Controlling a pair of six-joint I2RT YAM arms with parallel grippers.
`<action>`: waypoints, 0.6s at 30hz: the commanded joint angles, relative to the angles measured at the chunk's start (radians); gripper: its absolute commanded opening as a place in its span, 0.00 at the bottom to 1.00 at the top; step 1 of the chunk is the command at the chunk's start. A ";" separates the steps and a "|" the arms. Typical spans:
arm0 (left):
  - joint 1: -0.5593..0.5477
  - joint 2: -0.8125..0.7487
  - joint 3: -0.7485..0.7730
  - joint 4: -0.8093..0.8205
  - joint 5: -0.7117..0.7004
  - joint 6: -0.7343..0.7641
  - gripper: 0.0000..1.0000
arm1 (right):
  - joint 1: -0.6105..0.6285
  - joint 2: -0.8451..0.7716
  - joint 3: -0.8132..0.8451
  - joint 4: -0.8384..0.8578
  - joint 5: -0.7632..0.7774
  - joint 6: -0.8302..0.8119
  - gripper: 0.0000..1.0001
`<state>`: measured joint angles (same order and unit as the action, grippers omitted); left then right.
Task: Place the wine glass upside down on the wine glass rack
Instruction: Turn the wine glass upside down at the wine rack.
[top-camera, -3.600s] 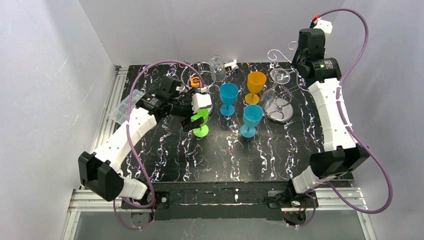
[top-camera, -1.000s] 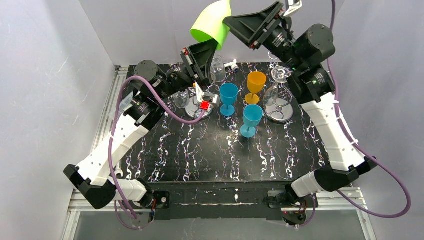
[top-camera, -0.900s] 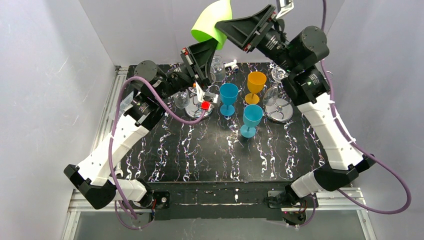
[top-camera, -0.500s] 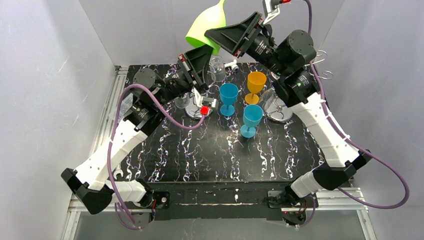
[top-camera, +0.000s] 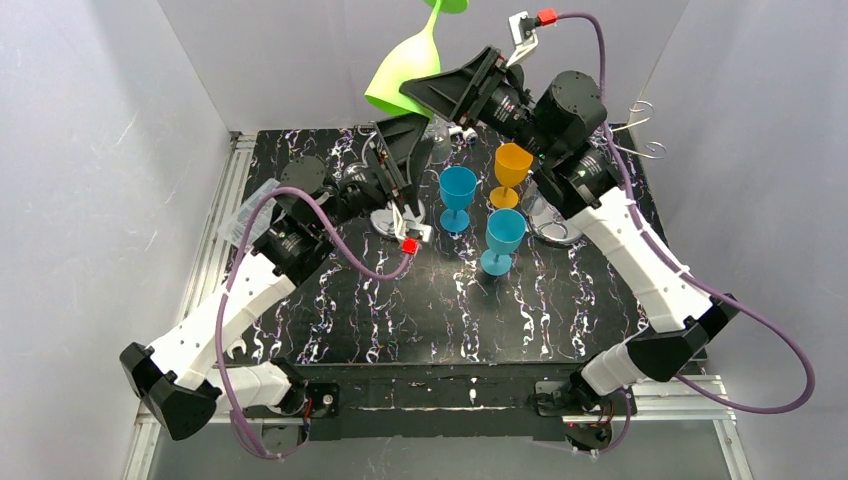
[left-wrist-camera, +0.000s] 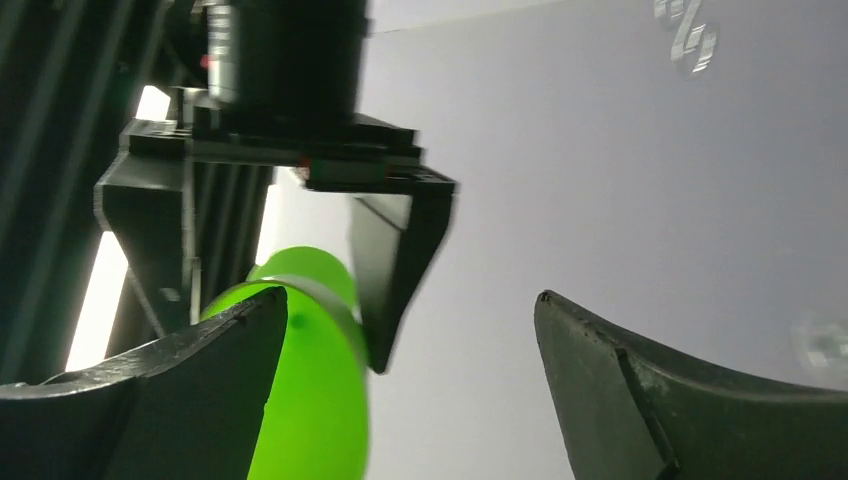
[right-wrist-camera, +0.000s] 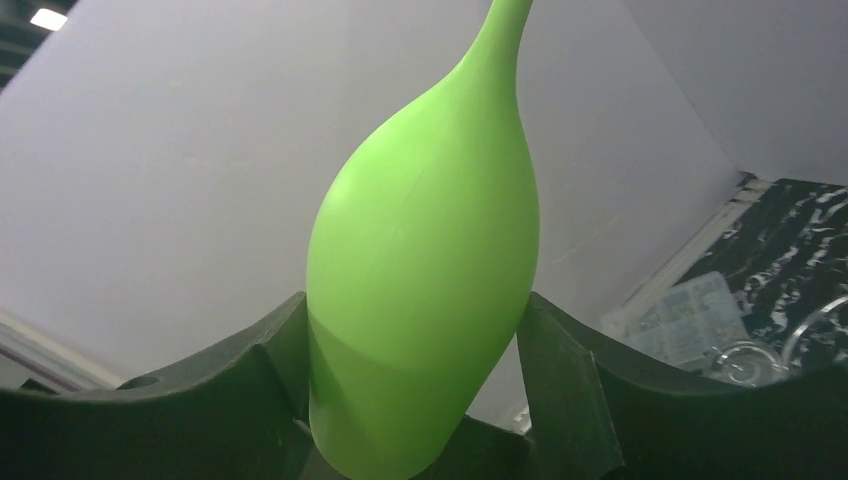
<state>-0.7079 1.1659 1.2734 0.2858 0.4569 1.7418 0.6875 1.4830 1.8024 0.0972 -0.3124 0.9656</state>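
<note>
- Overhead, top external view: 1 green wine glass (top-camera: 400, 68), raised high above the far part of the table (top-camera: 400, 310). Its foot is uppermost and its rim is tilted down and to the left.
- Right gripper (top-camera: 415, 88): clamped on the bowl of the wine glass.
- Left gripper (top-camera: 402, 122): just below the bowl, jaws spread. Whether it touches the glass cannot be told from here.
- Wine glass rack (top-camera: 652, 150): far right of the table, mostly hidden behind the right arm. 2 curled wire arms show, well apart from the wine glass.
- Upright on the table: far blue glass (top-camera: 457, 188), near blue glass (top-camera: 504, 232), orange glass (top-camera: 513, 163).
- Left wrist view: its own 2 fingers (left-wrist-camera: 160, 400) stand wide apart with nothing clamped between them. The green bowl sits beside the left-hand finger, with the right gripper's black finger above it.
- Right wrist view: the bowl fills the gap between the 2 fingers (right-wrist-camera: 580, 400), and both press against its sides. The stem runs up out of frame.
</note>
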 joint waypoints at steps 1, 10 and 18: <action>-0.006 -0.113 -0.075 -0.056 -0.008 -0.077 0.97 | -0.005 -0.088 0.053 -0.150 0.127 -0.223 0.66; -0.006 -0.375 -0.199 -0.397 -0.008 -0.454 0.98 | -0.008 -0.261 -0.055 -0.465 0.533 -0.625 0.62; -0.005 -0.390 -0.215 -0.361 -0.110 -0.612 0.98 | -0.008 -0.481 -0.287 -0.652 0.862 -0.785 0.62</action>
<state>-0.7109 0.7516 1.0592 -0.0612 0.4071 1.2491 0.6804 1.0744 1.5995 -0.4454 0.3135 0.3067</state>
